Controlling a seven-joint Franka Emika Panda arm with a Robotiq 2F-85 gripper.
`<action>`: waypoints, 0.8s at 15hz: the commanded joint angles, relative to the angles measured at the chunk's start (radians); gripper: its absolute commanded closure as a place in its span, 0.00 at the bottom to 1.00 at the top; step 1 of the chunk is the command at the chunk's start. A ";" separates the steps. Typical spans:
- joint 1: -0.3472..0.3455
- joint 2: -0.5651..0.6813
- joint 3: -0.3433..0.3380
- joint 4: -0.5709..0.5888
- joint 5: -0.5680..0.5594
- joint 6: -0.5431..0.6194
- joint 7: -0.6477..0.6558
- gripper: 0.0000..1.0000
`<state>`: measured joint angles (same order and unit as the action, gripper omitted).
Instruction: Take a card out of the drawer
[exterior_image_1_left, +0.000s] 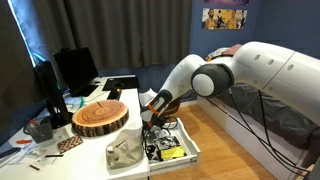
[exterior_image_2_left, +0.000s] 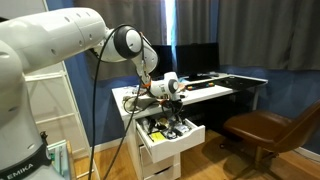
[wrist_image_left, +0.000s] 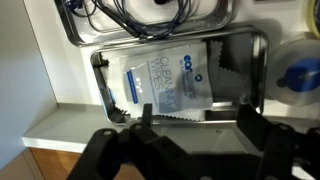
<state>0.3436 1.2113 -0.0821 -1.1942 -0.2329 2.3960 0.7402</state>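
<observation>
The white drawer stands pulled out from the desk, seen in both exterior views. In the wrist view it holds a metal-rimmed compartment with a white card or packet with blue print lying flat inside. My gripper is open, and its two black fingers straddle the near edge of that compartment, just above the card's lower edge. It holds nothing. In the exterior views the gripper points down into the drawer.
Dark blue cables fill the neighbouring compartment. A yellow item lies in the drawer. A round wood slab and a crumpled white item sit on the desk, with a monitor behind. A brown chair stands nearby.
</observation>
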 joint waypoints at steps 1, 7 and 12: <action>-0.001 0.052 0.005 0.088 0.055 -0.065 -0.041 0.20; -0.001 0.062 0.006 0.126 0.075 -0.117 -0.049 0.17; -0.011 0.044 0.023 0.105 0.100 -0.122 -0.077 0.14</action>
<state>0.3427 1.2452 -0.0774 -1.1135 -0.1746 2.3016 0.6980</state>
